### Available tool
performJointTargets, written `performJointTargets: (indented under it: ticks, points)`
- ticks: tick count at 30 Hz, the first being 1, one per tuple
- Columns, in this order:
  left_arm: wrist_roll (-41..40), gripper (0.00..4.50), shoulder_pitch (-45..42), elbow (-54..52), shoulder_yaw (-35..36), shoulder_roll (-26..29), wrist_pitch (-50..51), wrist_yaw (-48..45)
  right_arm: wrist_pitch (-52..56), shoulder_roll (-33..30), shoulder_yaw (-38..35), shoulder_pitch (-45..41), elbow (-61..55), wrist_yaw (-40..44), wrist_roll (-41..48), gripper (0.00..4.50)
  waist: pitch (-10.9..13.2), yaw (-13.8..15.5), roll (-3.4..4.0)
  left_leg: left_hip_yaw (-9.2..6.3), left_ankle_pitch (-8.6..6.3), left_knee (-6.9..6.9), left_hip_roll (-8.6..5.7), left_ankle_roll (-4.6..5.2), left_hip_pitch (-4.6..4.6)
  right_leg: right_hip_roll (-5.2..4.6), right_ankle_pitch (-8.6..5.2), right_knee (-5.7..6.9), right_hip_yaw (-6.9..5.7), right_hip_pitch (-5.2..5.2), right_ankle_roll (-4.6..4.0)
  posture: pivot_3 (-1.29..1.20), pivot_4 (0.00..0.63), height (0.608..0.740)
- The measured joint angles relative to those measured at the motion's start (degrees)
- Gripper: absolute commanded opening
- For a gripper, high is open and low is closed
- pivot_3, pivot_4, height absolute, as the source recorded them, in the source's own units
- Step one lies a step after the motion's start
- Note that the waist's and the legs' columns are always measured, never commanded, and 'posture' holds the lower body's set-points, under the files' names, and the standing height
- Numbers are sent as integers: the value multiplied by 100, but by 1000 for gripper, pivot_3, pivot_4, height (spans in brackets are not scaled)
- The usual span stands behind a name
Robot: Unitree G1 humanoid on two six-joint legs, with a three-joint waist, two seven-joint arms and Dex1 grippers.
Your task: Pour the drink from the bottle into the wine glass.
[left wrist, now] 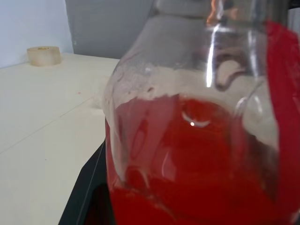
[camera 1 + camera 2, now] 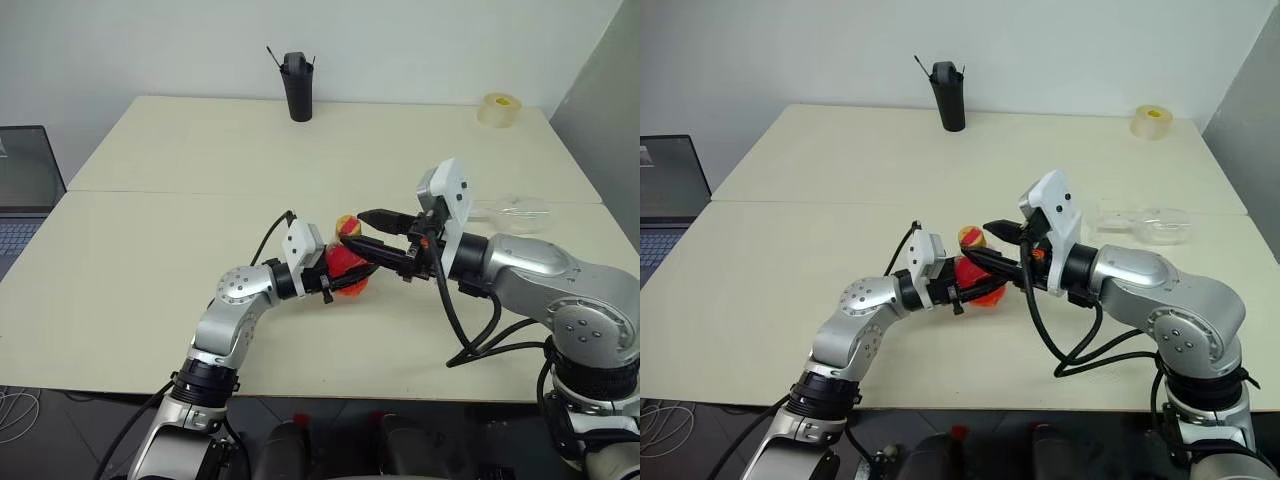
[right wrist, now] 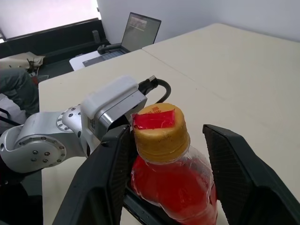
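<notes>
Between our two claws above the counter (image 2: 150,300), one bottle (image 3: 171,178) of red drink (image 1: 197,173), left claw (image 2: 335,277) clenched on its body, right claw (image 3: 164,173) released, fingers (image 3: 241,176) flanking its cap (image 3: 161,129), one wine glass (image 2: 515,212) on its side nearby, one black cup (image 2: 298,88), one tape roll (image 2: 499,108).

The bottle (image 2: 347,266) is largely hidden behind both arms' jaws — its cap cut off in the left wrist view — while the wine glass (image 2: 515,212) reads too faint to make out clearly

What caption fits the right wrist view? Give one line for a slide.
Open right gripper brackets the capped bottle of red drink, held by the left gripper.
</notes>
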Motion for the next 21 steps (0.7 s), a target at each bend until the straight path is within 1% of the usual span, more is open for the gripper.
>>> performJointTargets:
  ticks: [3,5,9,11,12,14,16,18,19,21]
  points:
    - [-4,1996,4,-48,0,2,29,18,-68,8,109,0,28,24,-138,2023,0,0,0,0,0,0,0,0,0,0,0,0,0,0,0,0,150,740]
    - [-15,1995,8,-50,2,3,60,39,-90,34,144,5,30,31,-167,1430,0,0,0,0,0,0,0,0,0,0,0,0,0,0,0,0,150,740]
    - [-36,1941,43,-125,6,20,135,95,-108,60,146,4,62,62,-186,1424,0,0,0,0,0,0,1,0,0,0,0,-1,0,0,0,0,150,740]
    - [-61,1941,59,-170,8,41,151,102,-203,-14,139,-24,174,303,-184,1424,0,1,0,-1,0,0,0,0,0,0,0,-1,-1,0,0,0,150,740]
    - [-90,1940,62,-196,4,52,172,88,-281,-122,136,-81,311,570,-180,1424,1,2,0,0,0,0,-1,0,0,0,0,-2,0,0,0,0,150,740]
    - [-162,1931,60,-306,-1,98,251,-15,-518,-455,182,-279,690,1412,-212,1424,3,2,2,1,0,0,-4,1,1,1,0,-4,-1,0,0,0,150,740]
    - [-274,1884,57,-436,-20,201,312,-198,-1079,-937,486,-649,1263,2707,-508,1424,7,-5,6,4,-2,-1,-7,3,6,7,0,-5,-1,0,0,0,150,740]
    - [-370,1770,49,-466,-28,251,385,-348,-1611,-1177,782,-981,1781,3708,-889,1415,7,-8,6,10,-3,-1,-8,6,11,16,0,-5,-1,1,-1,0,150,740]
    - [-383,1707,50,-458,-27,264,400,-388,-1866,-1226,892,-1107,2041,4124,-1069,1314,7,-8,6,8,-4,-1,-4,6,11,18,0,-4,0,2,-1,0,150,740]
    - [-362,1664,40,-368,-56,251,408,-419,-2355,-1286,1167,-1437,2693,4920,-1451,838,9,-8,8,11,-4,0,-4,6,12,19,1,-4,1,1,-2,0,150,740]
